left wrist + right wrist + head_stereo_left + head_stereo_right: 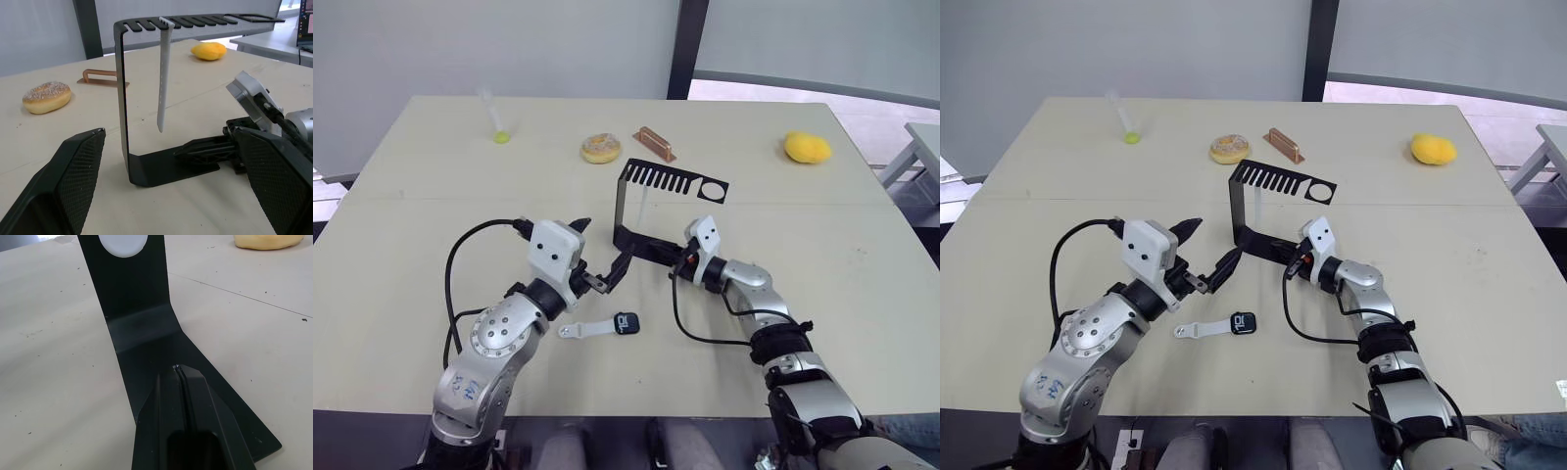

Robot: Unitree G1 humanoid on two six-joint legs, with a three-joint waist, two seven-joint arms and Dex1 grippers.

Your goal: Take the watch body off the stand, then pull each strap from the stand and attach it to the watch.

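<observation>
Stand (636, 245): base pinned by closed right gripper (178, 369) so open left gripper (603, 257) can pull hanging strap (164, 73).

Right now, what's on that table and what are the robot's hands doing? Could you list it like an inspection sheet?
Surface: pale table, bare between items.
Job's things: black stand upright; one white strap hanging from its slotted top; watch body lying on the table with the other strap attached.
Clutter: donut, copper handle, yellow fruit, clear tube with green end, all at the far side.
Grippers: left gripper open, facing the stand; right gripper shut, pressing on the stand's base.
Cables: black cable looping beside each arm.
Surroundings: wall, dark post.
</observation>
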